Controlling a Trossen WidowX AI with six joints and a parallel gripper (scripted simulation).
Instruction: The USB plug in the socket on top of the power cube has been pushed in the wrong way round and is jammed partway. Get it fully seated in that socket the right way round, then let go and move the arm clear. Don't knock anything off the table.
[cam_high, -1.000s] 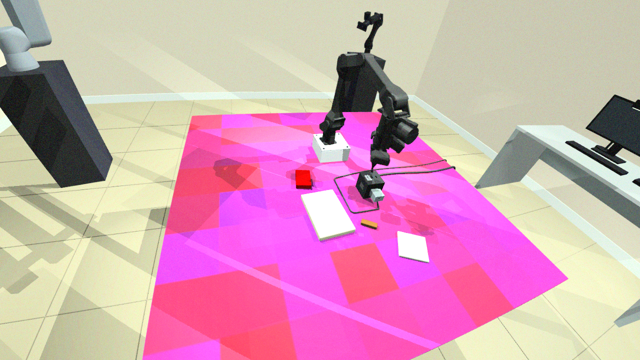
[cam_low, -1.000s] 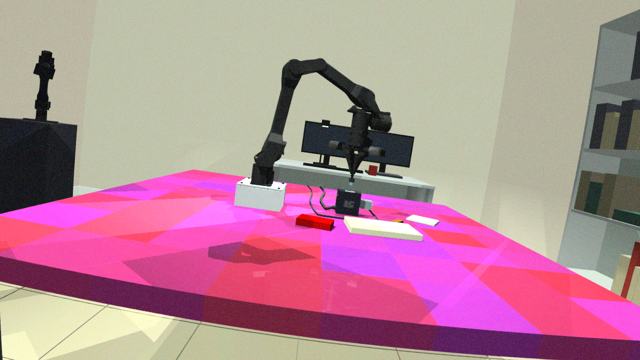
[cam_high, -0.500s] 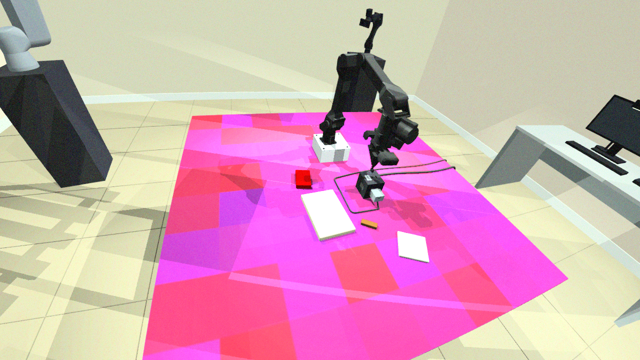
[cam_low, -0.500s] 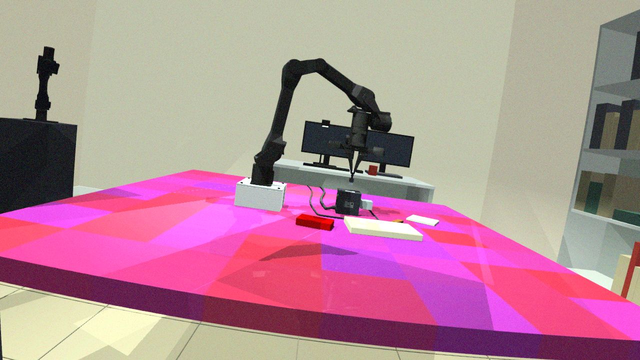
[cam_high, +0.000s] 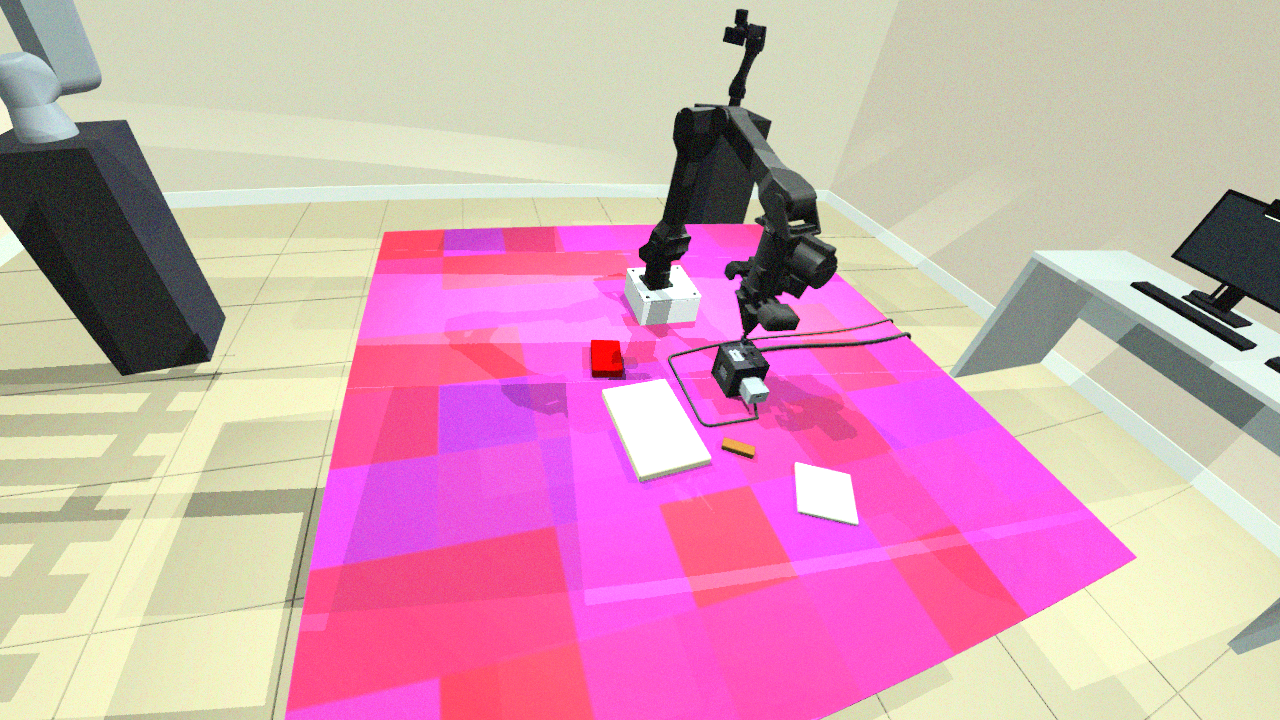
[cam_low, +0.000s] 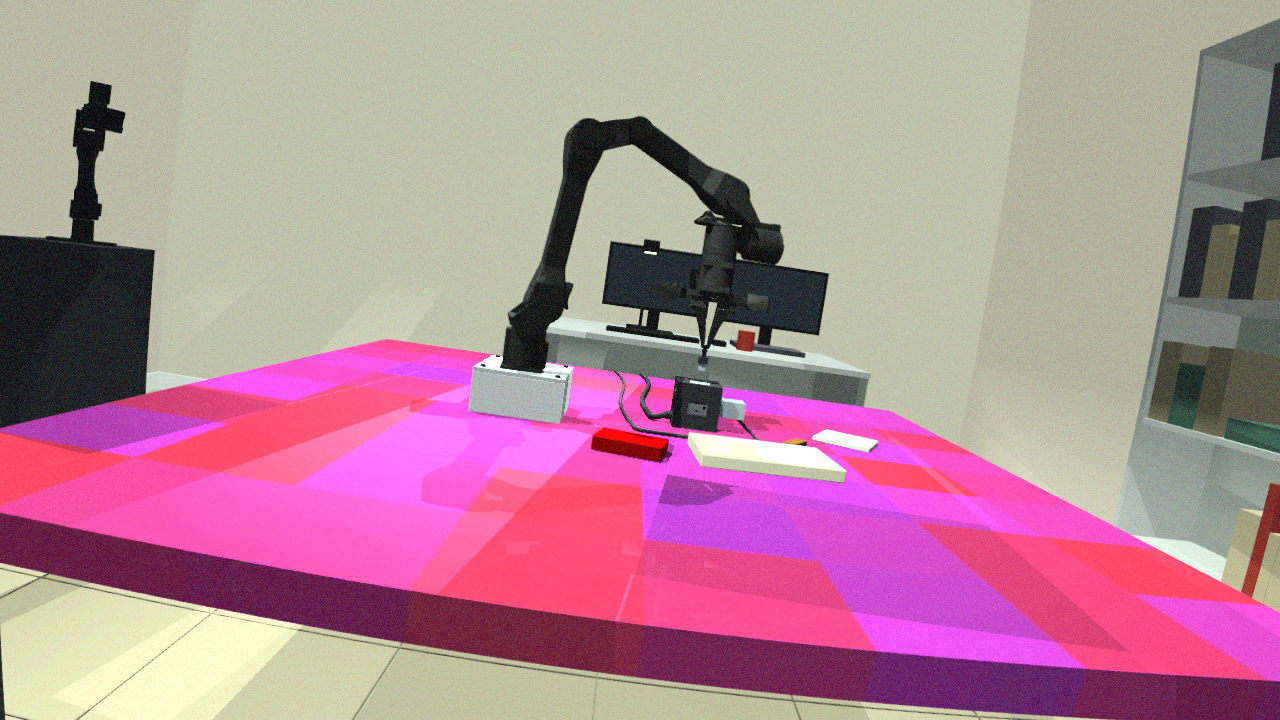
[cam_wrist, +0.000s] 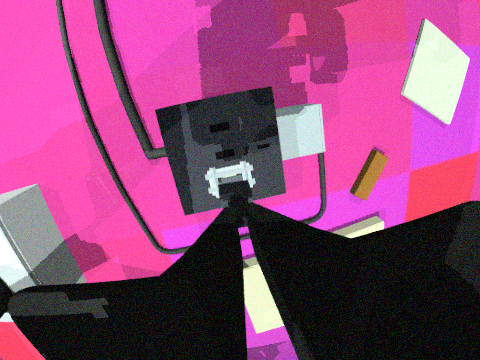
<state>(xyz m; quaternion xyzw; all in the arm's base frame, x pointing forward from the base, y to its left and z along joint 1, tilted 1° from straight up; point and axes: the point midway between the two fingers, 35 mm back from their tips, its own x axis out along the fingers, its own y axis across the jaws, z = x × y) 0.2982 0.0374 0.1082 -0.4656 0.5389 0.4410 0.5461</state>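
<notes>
1. USB plug (cam_wrist: 230, 179): we see it clamped in the gripper (cam_wrist: 238, 196), held above the power cube (cam_wrist: 223, 147) at frame centre.
2. Cube rests on the pink table (cam_high: 501, 537); grey adapter (cam_wrist: 303, 131) on its right side.
3. White pad (cam_high: 655, 428) lower left of the cube in the top view.
</notes>
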